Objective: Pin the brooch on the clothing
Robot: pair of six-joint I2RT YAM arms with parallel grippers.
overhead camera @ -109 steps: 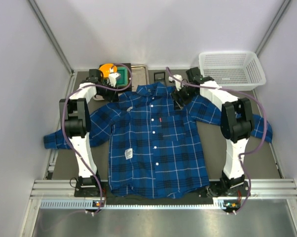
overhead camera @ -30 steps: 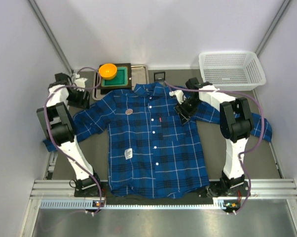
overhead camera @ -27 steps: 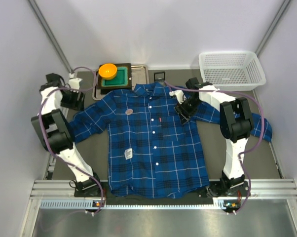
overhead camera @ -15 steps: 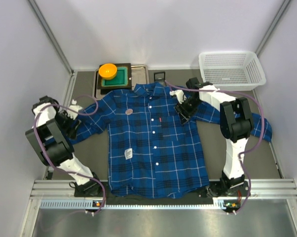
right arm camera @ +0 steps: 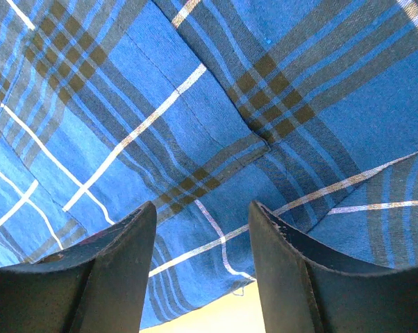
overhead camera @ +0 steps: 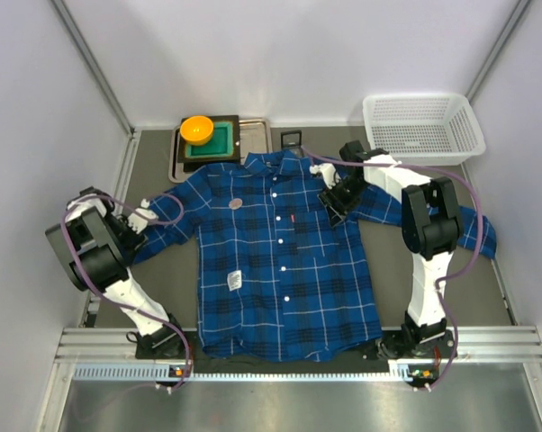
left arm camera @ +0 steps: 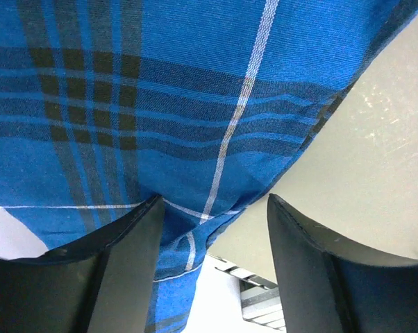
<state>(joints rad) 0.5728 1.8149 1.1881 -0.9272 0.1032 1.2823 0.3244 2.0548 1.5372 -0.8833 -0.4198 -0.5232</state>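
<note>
The blue plaid shirt (overhead camera: 284, 261) lies flat, front up, in the middle of the table. The brooch (overhead camera: 236, 202), a small dull pinkish disc, rests on the shirt's chest left of the button line, with no gripper near it. My left gripper (overhead camera: 136, 225) is open and low over the shirt's left sleeve; in the left wrist view (left arm camera: 212, 208) the sleeve's edge runs between the spread fingers (left arm camera: 126, 257). My right gripper (overhead camera: 332, 202) is open over the shirt's right shoulder; in the right wrist view (right arm camera: 202, 211) plaid cloth (right arm camera: 216, 104) fills the gap between its fingers.
An orange round dish (overhead camera: 197, 129) and a green block (overhead camera: 219, 139) sit on a metal tray (overhead camera: 256, 135) at the back. A white mesh basket (overhead camera: 422, 126) stands back right. A small black object (overhead camera: 292, 139) lies behind the collar. Walls close both sides.
My left arm swung from the dish at the back, out to the left and down to the left sleeve. The brooch now lies on the shirt. The right arm barely moved.
</note>
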